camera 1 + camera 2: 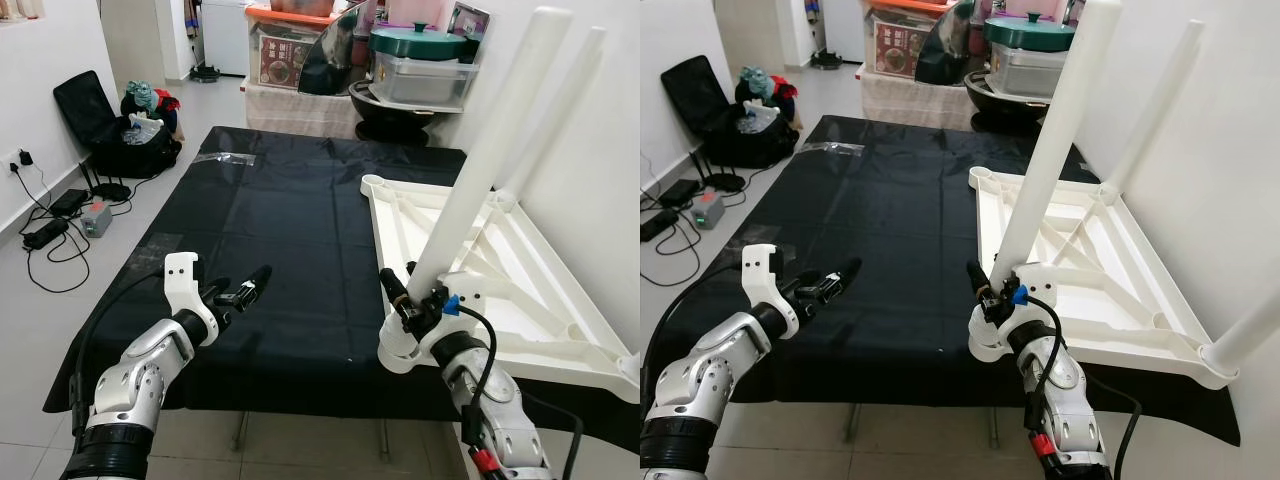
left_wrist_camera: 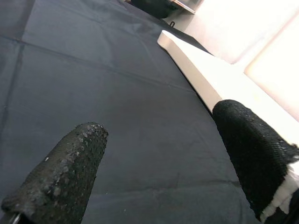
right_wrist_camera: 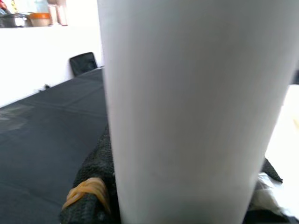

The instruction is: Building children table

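You had the white tabletop (image 1: 520,290) lying upside down on the black-covered counter (image 1: 290,230), toward its right side near the wall, with its ribbed underside facing up. Your right claw (image 1: 410,300) was clenched around the lower end of a white leg (image 1: 480,170), holding it upright with a slight tilt, close to the near left corner of the tabletop; the right wrist view had the leg pressed between the black fingers (image 3: 88,196). Whether that leg was already seated in its corner socket or only held at it could not be told, since the claw and wrist covered the joint. A second leg (image 1: 560,110) stood at the far right corner by the wall, and what looked like another (image 1: 1250,335) rose from the near right corner. The far left corner socket (image 1: 375,184) looked empty. So you seemed past the halfway mark, with this leg to finish, one more to fit, and the table to turn upright. Your left claw (image 1: 250,288) was released, fingers apart, hovering over bare black cover well away from the tabletop.
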{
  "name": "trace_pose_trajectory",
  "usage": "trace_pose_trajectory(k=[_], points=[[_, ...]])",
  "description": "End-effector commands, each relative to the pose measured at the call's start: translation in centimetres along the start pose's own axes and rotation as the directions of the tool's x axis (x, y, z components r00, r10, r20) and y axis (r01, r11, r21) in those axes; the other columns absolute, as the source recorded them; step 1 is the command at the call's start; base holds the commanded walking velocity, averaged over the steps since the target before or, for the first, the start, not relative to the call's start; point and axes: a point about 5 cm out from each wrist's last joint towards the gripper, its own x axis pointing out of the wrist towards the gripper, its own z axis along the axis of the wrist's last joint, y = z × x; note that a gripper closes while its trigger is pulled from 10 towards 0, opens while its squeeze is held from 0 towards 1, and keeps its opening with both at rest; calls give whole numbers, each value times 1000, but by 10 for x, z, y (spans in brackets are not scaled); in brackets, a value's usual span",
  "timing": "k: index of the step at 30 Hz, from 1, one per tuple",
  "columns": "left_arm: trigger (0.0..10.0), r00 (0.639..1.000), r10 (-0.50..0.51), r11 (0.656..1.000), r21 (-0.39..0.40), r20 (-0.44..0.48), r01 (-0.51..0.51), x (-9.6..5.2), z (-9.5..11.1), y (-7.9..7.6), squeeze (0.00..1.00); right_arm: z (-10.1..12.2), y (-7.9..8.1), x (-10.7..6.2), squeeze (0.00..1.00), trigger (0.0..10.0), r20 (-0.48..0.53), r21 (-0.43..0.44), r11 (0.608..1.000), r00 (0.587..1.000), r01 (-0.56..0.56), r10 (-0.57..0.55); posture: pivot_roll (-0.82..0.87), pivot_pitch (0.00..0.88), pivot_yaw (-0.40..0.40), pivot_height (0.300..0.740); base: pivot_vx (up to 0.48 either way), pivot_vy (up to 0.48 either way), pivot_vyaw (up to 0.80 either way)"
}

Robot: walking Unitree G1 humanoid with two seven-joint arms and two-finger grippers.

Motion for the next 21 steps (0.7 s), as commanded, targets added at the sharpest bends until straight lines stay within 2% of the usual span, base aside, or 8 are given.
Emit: trace_pose_trajectory(k=[1, 8, 10, 13, 14, 18, 19, 21], points=[[10000, 1000, 11, 1000, -2, -12, -11, -1, -5, 1, 0, -26, -11, -11, 0, 0, -122, 8, 999, 992, 35, -34, 83, 0, -98, 740, 0, 0, 0], [10000, 1000, 12, 1000, -4, -13, -12, -1, -5, 1, 0, -31, -18, -15, 0, 0, -133, 31, 998, 990, 55, -50, 81, 0, -97, 740, 0, 0, 0], [10000, 1000, 10, 1000, -5, -16, -10, 0, -4, 1, 0, -35, -19, -19, 0, 0, -144, 90, 994, 988, 63, -49, 78, 0, -92, 740, 0, 0, 0], [10000, 1000, 10, 1000, -5, -19, -10, 0, -5, 1, 0, -35, -13, -21, 0, 0, -134, 169, 985, 991, 40, -18, 77, 0, -89, 740, 0, 0, 0], [10000, 1000, 10, 1000, -5, -22, -10, 0, -5, 1, 0, -33, -3, -22, 0, 0, -108, 248, 968, 992, -39, 68, 77, 0, -86, 740, 0, 0, 0], [10000, 1000, 10, 1000, -5, -22, -10, 0, -5, 1, 0, -33, -3, -22, 0, 0, -108, 248, 968, 992, -39, 68, 77, 0, -86, 740, 0, 0, 0], [10000, 1000, 10, 1000, -5, -23, -10, 0, -5, 2, 0, -32, 3, -23, 0, 0, -94, 276, 957, 989, -85, 115, 77, 0, -86, 740, 0, 0, 0], [10000, 1000, 10, 1000, -5, -23, -10, 0, -5, 2, 0, -32, 3, -23, 0, 0, -94, 276, 957, 989, -85, 115, 77, 0, -86, 740, 0, 0, 0]])
